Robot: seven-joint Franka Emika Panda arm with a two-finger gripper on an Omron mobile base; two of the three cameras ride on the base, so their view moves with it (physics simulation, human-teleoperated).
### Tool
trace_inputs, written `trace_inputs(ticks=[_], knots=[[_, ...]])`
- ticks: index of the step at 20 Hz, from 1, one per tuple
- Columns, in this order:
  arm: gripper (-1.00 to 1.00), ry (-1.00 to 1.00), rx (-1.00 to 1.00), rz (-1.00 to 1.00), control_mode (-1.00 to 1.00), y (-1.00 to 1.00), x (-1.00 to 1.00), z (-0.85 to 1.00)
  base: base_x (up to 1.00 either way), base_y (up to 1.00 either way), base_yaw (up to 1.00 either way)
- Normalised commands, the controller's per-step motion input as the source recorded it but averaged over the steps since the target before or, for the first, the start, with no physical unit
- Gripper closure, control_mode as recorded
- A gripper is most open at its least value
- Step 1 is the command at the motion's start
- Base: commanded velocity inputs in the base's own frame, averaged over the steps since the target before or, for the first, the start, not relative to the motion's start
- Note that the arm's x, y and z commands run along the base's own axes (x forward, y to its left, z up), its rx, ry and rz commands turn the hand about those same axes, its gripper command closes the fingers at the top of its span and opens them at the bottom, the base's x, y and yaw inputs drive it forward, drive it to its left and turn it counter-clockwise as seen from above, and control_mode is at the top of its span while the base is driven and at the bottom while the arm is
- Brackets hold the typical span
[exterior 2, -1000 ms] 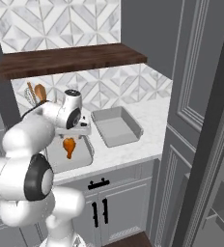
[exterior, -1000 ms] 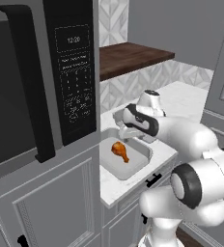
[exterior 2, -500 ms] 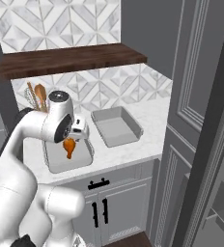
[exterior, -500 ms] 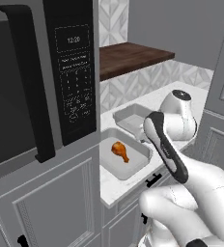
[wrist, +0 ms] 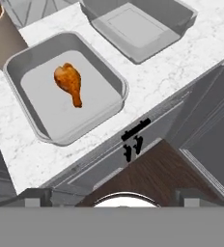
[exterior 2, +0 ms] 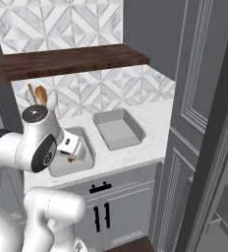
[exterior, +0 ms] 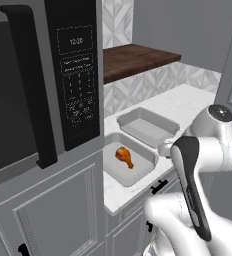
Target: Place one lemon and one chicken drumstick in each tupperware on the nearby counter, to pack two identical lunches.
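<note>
Two shallow light-grey rectangular tupperware trays with rounded corners sit side by side on the white grey-veined marble desk (exterior: 198, 102). The nearer tray (exterior: 147, 162), closest to the tall appliance column, holds a single golden-brown chicken drumstick (exterior: 124, 156) lying on its floor, the meaty end toward the wall in the hand view. The farther tray (exterior: 148, 126) stands just beside it. In the hand view the drumstick (wrist: 69, 83) rests near the middle of its tray (wrist: 115, 79), with the second tray (wrist: 181, 24) beyond it. A black digital-panel microwave (exterior: 78, 80) is set into the column at left, and a dark brown wooden shelf (exterior 2: 71, 59) runs along the patterned wall above the desk. A holder of wooden utensils (exterior 2: 37, 96) stands by the wall. The white robot arm (exterior: 208, 150) is raised in front of the desk's edge, above the grey cabinet doors with black handles (exterior 2: 101, 187). The claw is apart.
</note>
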Motion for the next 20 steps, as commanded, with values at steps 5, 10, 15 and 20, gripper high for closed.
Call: trace_inputs(ticks=[5, 10, 15, 20], knots=[[-1.0, 0.0, -0.05, -0.04, -1.0, -0.02, -0.9, 0.25, 0.0, 0.0, 0.0], [-1.0, -0.09, -0.06, 0.0, -1.0, 0.14, -0.56, -0.02, 0.0, 0.0, 0.0], [-1.0, -0.1, 0.0, 0.0, -1.0, 0.0, -0.19, -0.25, 0.0, 0.0, 0.0], [-1.0, 0.0, 0.0, 0.01, -1.0, 0.0, 0.0, -0.02, 0.0, 0.0, 0.0]])
